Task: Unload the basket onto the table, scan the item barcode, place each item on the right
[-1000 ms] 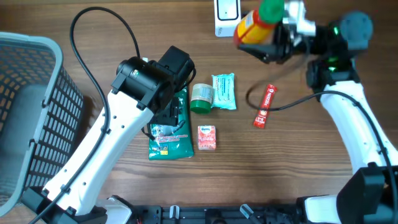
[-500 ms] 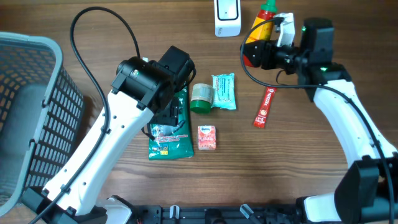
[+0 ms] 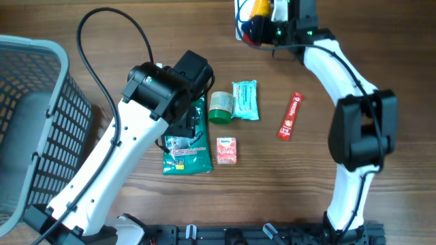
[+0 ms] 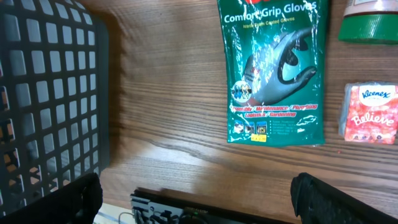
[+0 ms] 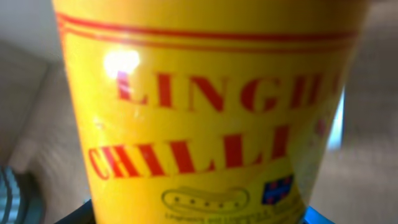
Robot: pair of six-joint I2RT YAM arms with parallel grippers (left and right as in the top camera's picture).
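- Swinging my right gripper [image 3: 274,19] up to the top centre of the frame, I brought the chilli sauce bottle [image 3: 257,9] over the white scanner [image 3: 238,22]; I judged the scan could begin.
- Its fingers were clamped on the bottle.
- My left gripper [image 4: 211,200] stood wide, holding nothing.

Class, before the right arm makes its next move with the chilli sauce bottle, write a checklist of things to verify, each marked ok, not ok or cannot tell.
1. Grip: right gripper shut on the chilli sauce bottle: ok.
2. Place: the bottle overlaps the scanner in the overhead view: ok.
3. The barcode faces the scanner: cannot tell; only label lettering shows.
4. Other arm: left gripper open, holding nothing: ok.
5. Its fingers are clear of the gloves pack: ok.
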